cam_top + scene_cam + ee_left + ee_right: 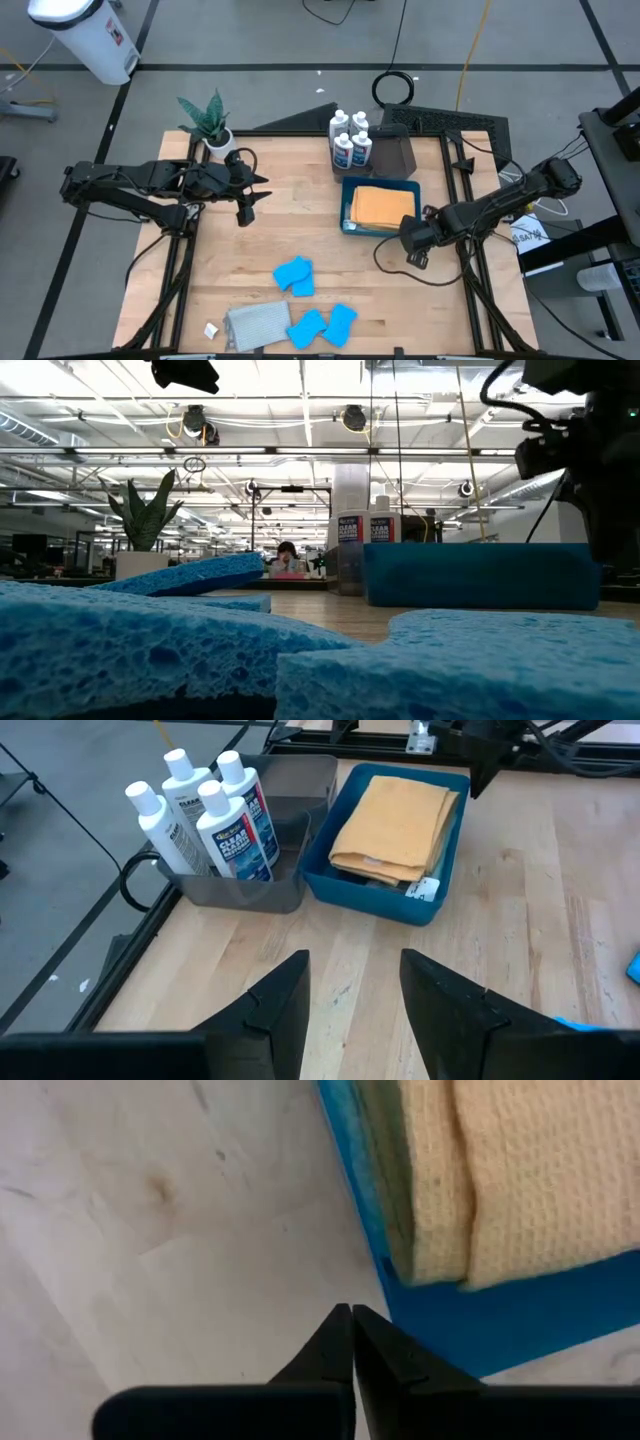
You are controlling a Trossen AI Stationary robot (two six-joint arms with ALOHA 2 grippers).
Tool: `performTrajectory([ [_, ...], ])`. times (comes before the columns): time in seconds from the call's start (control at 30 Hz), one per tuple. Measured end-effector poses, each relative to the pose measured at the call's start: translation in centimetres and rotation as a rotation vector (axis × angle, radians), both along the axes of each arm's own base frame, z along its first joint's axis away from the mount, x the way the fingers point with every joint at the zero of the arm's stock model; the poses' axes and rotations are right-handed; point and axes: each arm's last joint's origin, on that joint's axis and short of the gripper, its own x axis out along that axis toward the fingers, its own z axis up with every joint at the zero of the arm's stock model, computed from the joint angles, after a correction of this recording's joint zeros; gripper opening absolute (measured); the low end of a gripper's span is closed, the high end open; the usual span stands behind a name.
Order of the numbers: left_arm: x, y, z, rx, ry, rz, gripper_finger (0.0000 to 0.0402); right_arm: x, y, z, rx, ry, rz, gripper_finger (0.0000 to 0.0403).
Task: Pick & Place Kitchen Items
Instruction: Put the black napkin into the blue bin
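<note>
Several white bottles with blue labels [215, 820] stand in a dark grey tray [250, 892] at the table's far side. Beside it, a blue bin [348, 205] holds a folded orange cloth [380, 207] lying on a darker cloth [385, 1180]. Four blue sponges [295, 276] and a folded grey cloth [256, 325] lie near the front edge. My left gripper [355, 960] hovers open over the table's left middle, aimed at the tray and bin. My right gripper [352, 1312] is shut and empty, pointing down over bare wood just outside the bin's near right corner.
A potted green plant [210, 125] stands at the far left corner. Bare wood [290, 220] lies between the two grippers in the table's middle. In the low view the sponges [150, 650] fill the foreground. A small white tag [211, 329] lies left of the grey cloth.
</note>
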Motion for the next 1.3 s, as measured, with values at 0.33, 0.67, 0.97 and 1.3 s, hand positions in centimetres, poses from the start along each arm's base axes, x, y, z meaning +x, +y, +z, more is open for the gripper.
performTrajectory([
  [0.33, 0.0, 0.0, 0.0, 0.0, 0.0, 0.0, 0.0161, -0.1, -0.4, -0.1, -0.111, -0.023, -0.019, 0.0],
  [0.67, 0.0, 0.0, 0.0, 0.0, 0.0, 0.0, 0.0161, 0.5, -0.3, 0.1, -0.12, -0.089, -0.031, 0.0],
  [0.97, 0.0, 0.0, 0.0, 0.0, 0.0, 0.0, 0.0161, 1.7, 0.4, 0.4, 0.002, -0.191, 0.033, 0.0],
  [1.3, 0.0, 0.0, 0.0, 0.0, 0.0, 0.0, 0.0161, 4.3, 1.3, 1.9, -0.004, -0.506, 0.2, 0.0],
])
